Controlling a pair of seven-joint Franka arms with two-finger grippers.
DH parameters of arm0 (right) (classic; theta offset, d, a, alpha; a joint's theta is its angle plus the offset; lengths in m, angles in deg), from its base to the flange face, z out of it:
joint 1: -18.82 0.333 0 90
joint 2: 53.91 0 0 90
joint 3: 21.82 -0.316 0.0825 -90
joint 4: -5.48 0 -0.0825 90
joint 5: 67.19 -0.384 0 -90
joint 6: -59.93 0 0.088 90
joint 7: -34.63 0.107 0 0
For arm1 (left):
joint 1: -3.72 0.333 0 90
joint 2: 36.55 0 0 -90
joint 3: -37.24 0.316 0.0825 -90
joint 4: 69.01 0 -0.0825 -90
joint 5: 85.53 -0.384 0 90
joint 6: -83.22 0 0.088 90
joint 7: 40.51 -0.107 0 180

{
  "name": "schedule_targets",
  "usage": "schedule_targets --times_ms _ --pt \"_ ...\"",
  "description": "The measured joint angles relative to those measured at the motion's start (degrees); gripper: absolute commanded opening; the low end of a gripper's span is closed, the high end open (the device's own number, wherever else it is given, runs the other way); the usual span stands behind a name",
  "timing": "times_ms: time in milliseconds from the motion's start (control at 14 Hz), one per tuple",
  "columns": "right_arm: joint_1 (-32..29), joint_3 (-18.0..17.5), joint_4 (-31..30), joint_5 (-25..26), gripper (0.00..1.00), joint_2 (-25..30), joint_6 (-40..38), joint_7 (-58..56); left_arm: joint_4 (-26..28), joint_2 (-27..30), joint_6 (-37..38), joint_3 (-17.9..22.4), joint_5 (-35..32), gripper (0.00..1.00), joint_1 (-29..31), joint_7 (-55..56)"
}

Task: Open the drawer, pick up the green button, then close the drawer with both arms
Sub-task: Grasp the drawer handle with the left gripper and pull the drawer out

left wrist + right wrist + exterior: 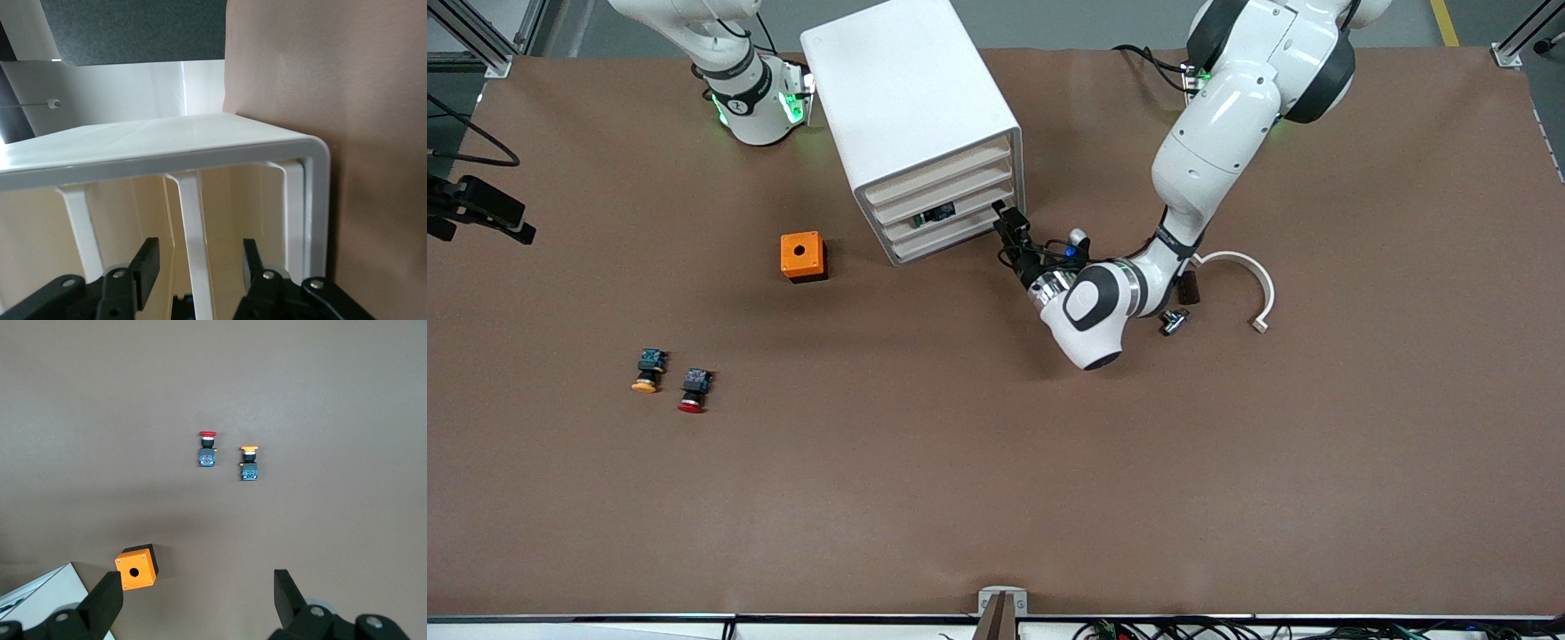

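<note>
Red-capped button (693,391) lowest on table, green button (935,213) half hidden in drawer (951,222), left gripper (1007,220) jaws astride its front edge, not yet touching, right gripper (200,600) spread wide aloft.

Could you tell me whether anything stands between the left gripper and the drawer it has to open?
Nothing visible does. The left gripper is already at the cabinet's front, by the drawer, and its fingers straddle a white front edge with only a small gap.

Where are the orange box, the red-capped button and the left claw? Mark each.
orange box (802,255), front view, on its top face beside the hole.
red-capped button (693,391), front view, on its body.
left claw (199,261), left wrist view, midway between its fingertips.
</note>
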State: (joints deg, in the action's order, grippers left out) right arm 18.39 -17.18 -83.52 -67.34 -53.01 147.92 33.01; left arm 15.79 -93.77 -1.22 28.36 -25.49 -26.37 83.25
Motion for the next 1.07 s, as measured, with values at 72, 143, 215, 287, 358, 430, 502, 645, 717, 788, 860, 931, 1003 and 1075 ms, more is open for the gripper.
schedule_targets --times_ms 72,143,215,287,358,430,502,645,717,788,860,931,1003,1075 --pt "0.0 0.0 0.0 0.0 1.0 0.0 -0.02 0.0 0.15 0.0 0.01 -0.16 0.0 0.53 -0.34 0.0" --pt "0.0 0.0 0.0 0.0 1.0 0.0 -0.03 0.0 0.28 0.0 0.01 -0.34 0.0 0.49 -0.64 0.0" --pt "0.0 0.0 -0.01 0.0 1.0 0.0 -0.04 0.0 0.38 0.0 0.01 -0.51 0.0 0.43 -0.95 0.0" --pt "0.0 0.0 -0.01 0.0 1.0 0.0 -0.06 0.0 0.45 0.0 0.02 -0.54 0.0 0.37 -1.27 0.03" --pt "0.0 0.0 -0.01 0.0 1.0 0.0 -0.06 0.0 0.53 0.0 0.05 -0.54 0.0 0.33 -1.58 0.07" --pt "0.0 0.0 -0.01 0.0 1.0 0.0 -0.07 0.0 0.66 -0.01 0.32 -0.56 0.0 0.27 -1.81 0.07" --pt "0.0 0.0 -0.02 0.0 1.0 0.0 -0.08 0.0 0.78 -0.01 0.98 -0.56 0.0 0.22 -1.99 0.07" --pt "0.0 0.0 -0.04 0.0 1.0 0.0 -0.1 0.0 0.86 -0.04 1.54 -0.56 0.0 0.16 -2.19 0.07" --pt "0.0 0.0 -0.04 0.0 1.0 0.0 -0.1 0.0 0.86 -0.07 1.53 -0.56 0.0 0.12 -2.19 0.07" --pt "0.0 0.0 -0.05 0.0 1.0 0.0 -0.11 0.0 0.86 -0.1 1.53 -0.55 0.0 0.11 -2.19 0.07" --pt "0.0 0.0 -0.05 0.0 1.0 0.0 -0.11 0.0 0.86 -0.12 1.54 -0.55 0.0 0.1 -2.19 0.07" --pt "0.0 0.0 -0.07 0.0 1.0 -0.01 -0.12 0.0 0.87 -0.16 1.5 -0.55 0.0 0.1 -2.27 0.07" --pt "0.0 0.0 -0.08 0.0 1.0 -0.02 -0.12 0.0 0.88 -0.21 1.47 -0.54 0.0 0.1 -2.32 0.08" --pt "0.0 0.0 -0.09 0.0 1.0 -0.02 -0.12 0.0 0.88 -0.28 1.41 -0.51 0.0 0.1 -2.32 0.19"
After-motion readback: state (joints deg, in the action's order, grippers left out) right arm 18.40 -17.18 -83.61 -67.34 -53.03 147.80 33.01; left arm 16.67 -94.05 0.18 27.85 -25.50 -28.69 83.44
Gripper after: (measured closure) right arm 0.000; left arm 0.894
